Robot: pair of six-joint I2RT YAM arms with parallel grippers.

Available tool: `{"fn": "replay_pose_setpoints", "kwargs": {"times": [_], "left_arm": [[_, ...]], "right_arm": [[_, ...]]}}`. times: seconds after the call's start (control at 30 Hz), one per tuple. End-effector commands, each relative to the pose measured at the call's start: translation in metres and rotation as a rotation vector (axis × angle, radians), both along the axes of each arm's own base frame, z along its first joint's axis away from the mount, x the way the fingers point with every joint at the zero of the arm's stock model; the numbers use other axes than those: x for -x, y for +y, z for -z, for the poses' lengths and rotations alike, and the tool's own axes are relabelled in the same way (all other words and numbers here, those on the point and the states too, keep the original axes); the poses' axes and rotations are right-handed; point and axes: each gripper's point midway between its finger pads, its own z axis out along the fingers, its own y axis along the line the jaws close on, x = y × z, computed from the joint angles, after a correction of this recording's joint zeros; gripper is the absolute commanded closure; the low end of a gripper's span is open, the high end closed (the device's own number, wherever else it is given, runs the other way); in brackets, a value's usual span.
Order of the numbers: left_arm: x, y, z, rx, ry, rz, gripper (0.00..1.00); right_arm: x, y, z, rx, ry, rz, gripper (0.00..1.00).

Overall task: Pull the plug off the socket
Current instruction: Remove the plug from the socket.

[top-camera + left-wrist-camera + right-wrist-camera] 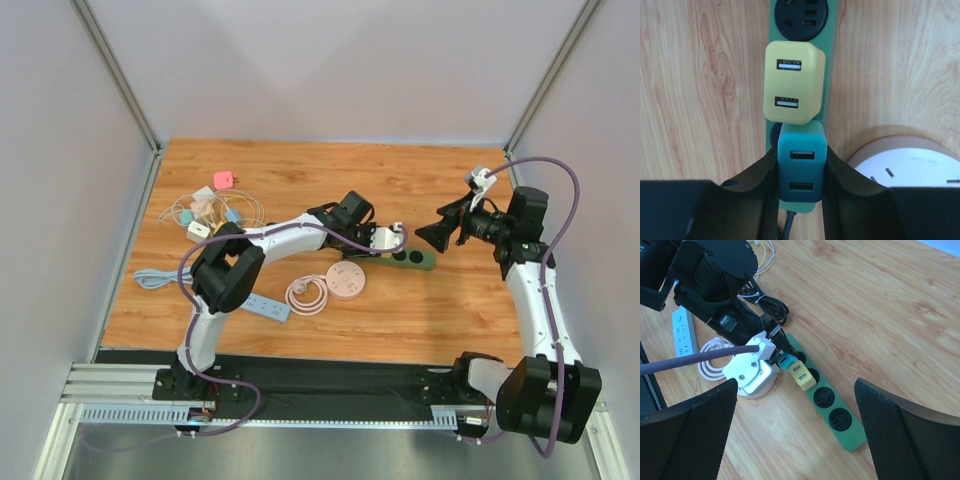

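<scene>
The teal plug (801, 167) sits in the green strip (852, 439), squarely between the fingers (757, 175) of the left gripper (801, 152). Both jaws lie against the plug's two sides, clamped on it, and its two USB ports face up out of the gap. Just past the fingertips, a yellow plug (794, 82) sits in the next socket of the strip, touching the teal one's far edge. Beyond that comes a bare black socket. To the right of the left jaws, a round white-topped socket (910, 160) lies on the wooden table (700, 100), close beside the strip. The right gripper (430, 236) hangs above the table near the strip's free end, its jaws wide apart with nothing between them. In its own view the strip and both plugs show below the gap.
</scene>
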Motion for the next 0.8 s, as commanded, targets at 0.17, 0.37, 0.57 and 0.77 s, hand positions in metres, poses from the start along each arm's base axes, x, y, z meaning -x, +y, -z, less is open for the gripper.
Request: {"fn": "replay_pose_setpoints", "kwargs": {"times": [0.17, 0.37, 0.57, 0.77], "left_arm": [[-0.015, -0.021, -0.078, 0.27, 0.017, -0.111, 1.0], [-0.023, -0.017, -0.111, 0.423, 0.055, -0.165, 1.0], [-0.033, -0.015, -0.129, 0.487, 0.044, -0.232, 1.0], [-0.044, -0.015, -0.151, 0.599, 0.081, -0.319, 1.0]], "right_arm": [[-0.011, -0.004, 0.007, 0.007, 0.013, 0.003, 0.0], [-0.031, -0.012, 0.026, -0.061, 0.164, 0.106, 0.0], [-0.047, -0.019, 0.044, -0.126, 0.261, 0.217, 0.02], [-0.074, -0.041, 0.053, -0.324, 0.396, 0.529, 0.08]]}}
